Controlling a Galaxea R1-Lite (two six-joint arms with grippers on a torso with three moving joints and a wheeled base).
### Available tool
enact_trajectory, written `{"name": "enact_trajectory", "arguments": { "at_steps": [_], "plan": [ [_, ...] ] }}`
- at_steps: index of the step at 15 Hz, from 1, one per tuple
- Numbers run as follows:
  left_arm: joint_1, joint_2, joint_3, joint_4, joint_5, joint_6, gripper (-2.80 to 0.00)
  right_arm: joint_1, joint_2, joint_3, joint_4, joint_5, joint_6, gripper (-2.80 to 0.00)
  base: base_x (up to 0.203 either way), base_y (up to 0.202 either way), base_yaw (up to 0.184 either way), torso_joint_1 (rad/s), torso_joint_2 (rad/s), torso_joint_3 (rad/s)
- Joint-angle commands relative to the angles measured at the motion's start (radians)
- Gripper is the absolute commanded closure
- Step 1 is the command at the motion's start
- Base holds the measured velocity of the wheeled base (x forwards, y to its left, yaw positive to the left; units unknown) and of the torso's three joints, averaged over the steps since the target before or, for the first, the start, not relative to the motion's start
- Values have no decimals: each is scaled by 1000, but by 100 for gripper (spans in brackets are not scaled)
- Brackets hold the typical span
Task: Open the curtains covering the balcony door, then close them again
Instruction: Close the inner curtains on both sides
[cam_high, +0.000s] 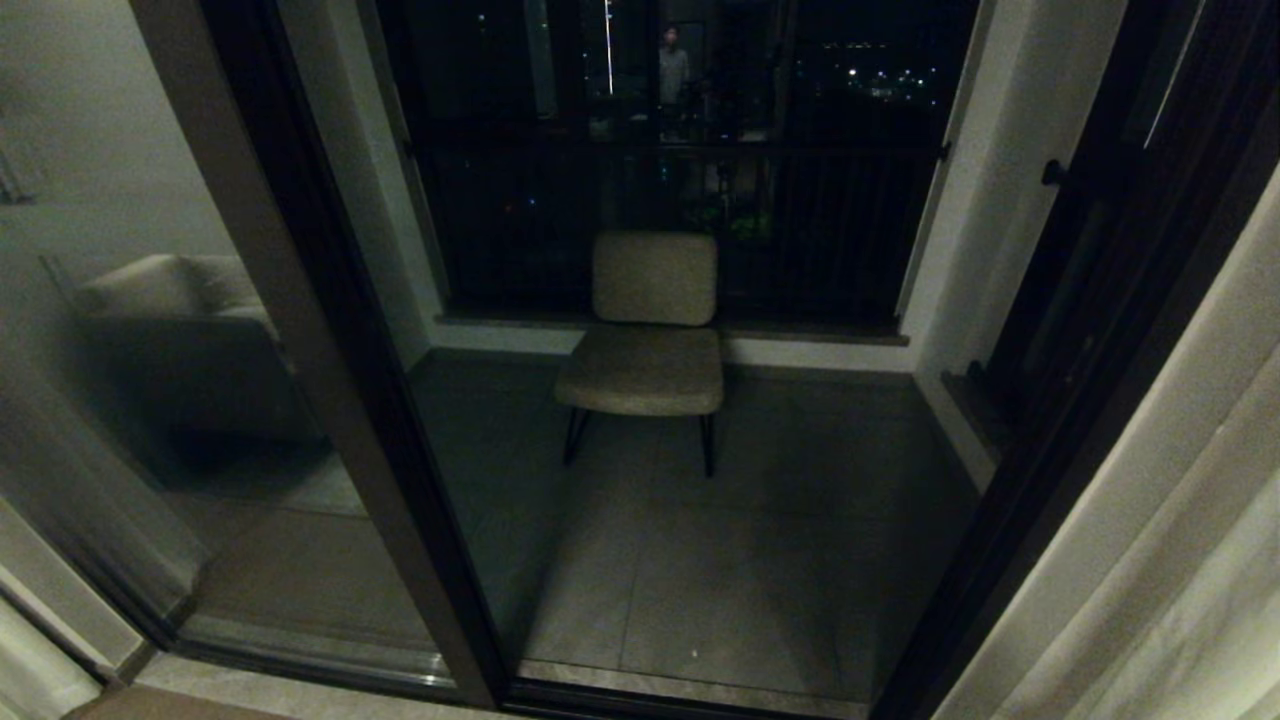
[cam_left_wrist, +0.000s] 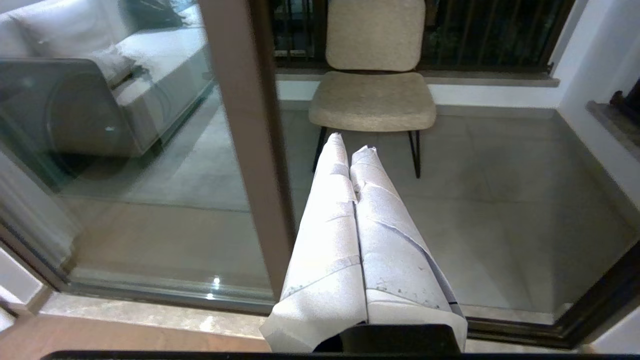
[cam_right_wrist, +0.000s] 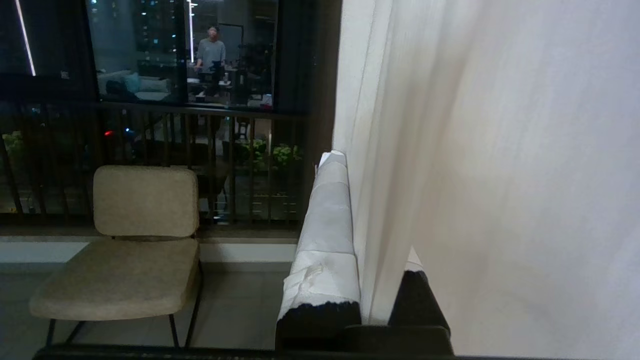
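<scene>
Night-time view through a glass balcony door (cam_high: 330, 420) in a dark brown frame. The curtains are drawn apart: the cream right-hand curtain panel (cam_high: 1150, 560) is bunched at the far right edge of the head view, and only a sliver of pale fabric, probably the other panel, shows at the near left corner. The glass between them is bare. Through it a beige padded chair (cam_high: 645, 350) stands on the grey balcony floor (cam_high: 760, 560), in front of a dark railing. A person is reflected far off in the glass.

The right gripper (cam_right_wrist: 367, 235), its fingers wrapped in white tape, has its jaws pinching the leading edge of the right-hand panel, a pleat of cloth running between them. The left gripper (cam_left_wrist: 356, 175), also taped, hangs parked in front of the door frame, jaws pressed together on nothing.

Judging by this, the opening half looks done. What remains is to draw the panels back across the door; the right one appears gripped ready for that.
</scene>
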Motion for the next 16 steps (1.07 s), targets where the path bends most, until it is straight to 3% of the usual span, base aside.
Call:
{"name": "enact_trajectory", "arguments": {
  "at_steps": [1,16],
  "plan": [
    [0,0,0,0,0,0,0,0,0,10,-2,1,-1,0,0,194,1,-2,2,6],
    [0,0,0,0,-2,3,0,0,-20,30,-2,2,-1,0,1,194,0,2,3,4]
  ]
}}
